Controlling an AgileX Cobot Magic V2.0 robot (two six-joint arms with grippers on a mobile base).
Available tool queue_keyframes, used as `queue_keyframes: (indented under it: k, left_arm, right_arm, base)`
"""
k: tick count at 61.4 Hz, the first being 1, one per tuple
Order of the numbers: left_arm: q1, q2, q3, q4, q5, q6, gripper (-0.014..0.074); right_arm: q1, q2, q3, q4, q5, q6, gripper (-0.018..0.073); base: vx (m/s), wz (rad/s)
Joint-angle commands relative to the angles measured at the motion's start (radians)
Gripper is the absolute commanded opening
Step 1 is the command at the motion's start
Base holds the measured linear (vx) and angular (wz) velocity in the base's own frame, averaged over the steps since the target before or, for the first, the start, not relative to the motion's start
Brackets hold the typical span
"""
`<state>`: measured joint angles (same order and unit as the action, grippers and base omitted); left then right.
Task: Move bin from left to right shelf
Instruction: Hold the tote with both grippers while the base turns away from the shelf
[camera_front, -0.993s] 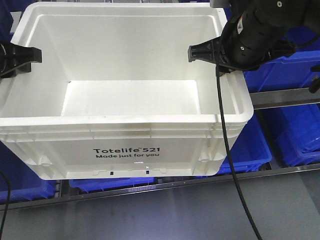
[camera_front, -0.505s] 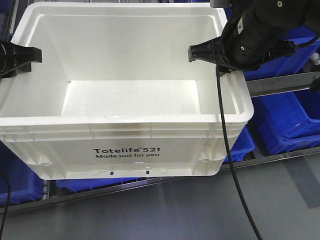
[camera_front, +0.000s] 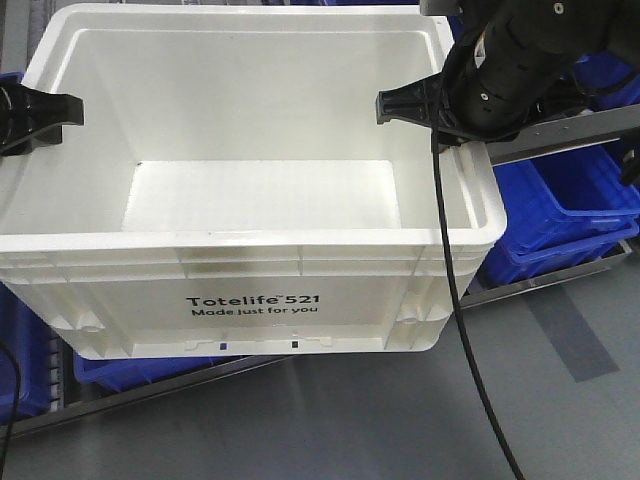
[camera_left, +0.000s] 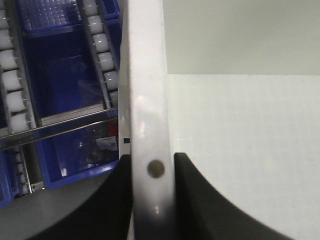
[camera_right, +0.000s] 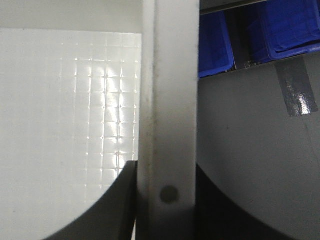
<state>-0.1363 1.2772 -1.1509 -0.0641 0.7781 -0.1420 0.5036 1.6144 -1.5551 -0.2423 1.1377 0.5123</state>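
**White tote clamped from both sides – where things stand**

Starting on the left: the left pincer (camera_front: 45, 118) is clamped on the left rim of the bin (camera_front: 260, 280). The wrist cam shows it well – one black finger (camera_left: 100, 205) sits outside the wall and the other inside, with the white rim sandwiched between them and no gap I can spot. Past that rim there's a blue bin (camera_left: 65, 85) sitting between rows of white rollers (camera_left: 100, 45) on the shelf.

In the middle, the bin fills most of the front view. It's open-topped with nothing inside, level, with the black print (camera_front: 252, 305) "Totelife 521 Made just for you" facing the camera. It hangs between the two arms in front of the shelving, and grey floor (camera_front: 350, 420) shows under its near edge.

On the right, the right pincer (camera_front: 440, 110) is gripping the right rim the same way – one finger inside, one outside, closed tight on the plastic in the wrist view. A black cable (camera_front: 460, 330) drops from that arm across the bin's front corner. Further right are more blue bins (camera_front: 570, 200) under a metal rail (camera_front: 560, 135), and a strip of darker tape (camera_front: 565, 335) on the floor.
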Motion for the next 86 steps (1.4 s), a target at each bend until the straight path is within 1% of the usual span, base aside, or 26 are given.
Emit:
queue_keyframes:
  k: [1, 53, 86]
  left_arm:
    - [-0.007, -0.045, -0.045, 0.003, -0.121, 0.016, 0.0092]
    - [-0.007, -0.045, -0.045, 0.003, -0.121, 0.016, 0.0092]
    - [-0.007, -0.045, -0.045, 0.003, -0.121, 0.016, 0.0092]
  right_arm:
    - [-0.009, -0.051, -0.037, -0.118, -0.047, -0.007, 0.0010]
    - [-0.009, -0.051, -0.037, -0.118, -0.047, -0.007, 0.0010]
    - [-0.009, -0.051, -0.037, -0.118, -0.047, -0.007, 0.0010]
  base:
    - [-0.07, -0.30]
    - [-0.07, -0.39]
    - [0.01, -0.32]
